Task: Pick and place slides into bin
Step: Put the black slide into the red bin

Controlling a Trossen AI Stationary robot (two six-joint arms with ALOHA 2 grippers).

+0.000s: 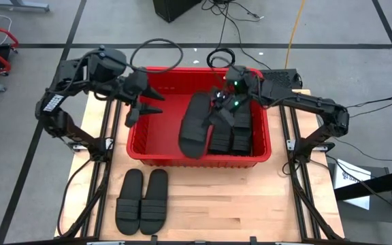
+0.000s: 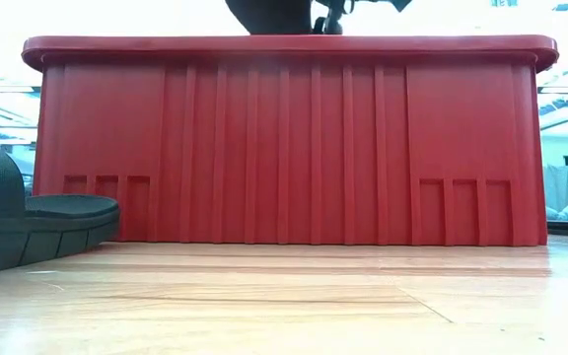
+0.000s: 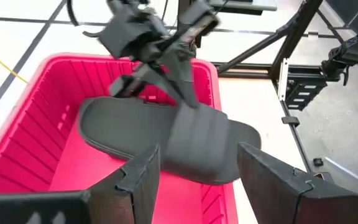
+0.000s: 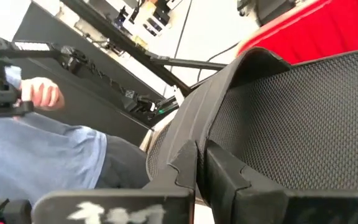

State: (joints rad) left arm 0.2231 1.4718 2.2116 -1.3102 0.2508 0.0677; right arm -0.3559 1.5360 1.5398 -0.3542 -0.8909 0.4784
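Note:
The red bin (image 1: 141, 146) stands mid-table and fills the low view (image 2: 284, 148). My right gripper (image 1: 220, 102) is shut on a black slide (image 1: 194, 126) over the bin's middle; the slide also shows in the left wrist view (image 3: 166, 140). Other black slides (image 1: 231, 133) lie side by side on the bin's floor at its right. Two more slides (image 1: 142, 201) lie soles down on the table in front of the bin's left corner. My left gripper (image 1: 146, 103) is open and empty over the bin's left part. My right gripper pinches the slide's ribbed strap (image 4: 188, 146) between its two fingers at the strap's edge. The fingers (image 3: 182, 84) come slanting down from the far right. The slide hangs tilted below them over the bin, its free end (image 1: 188, 148) toward the bin's near wall.
The bin's rim (image 2: 284, 44) stands high above the table. A slide's heel (image 2: 28, 222) lies at the left in the low view. The arms' frames flank the table. A person's hand and blue sleeve (image 4: 42, 93) show beyond the table. Bare wood lies in front right of the bin.

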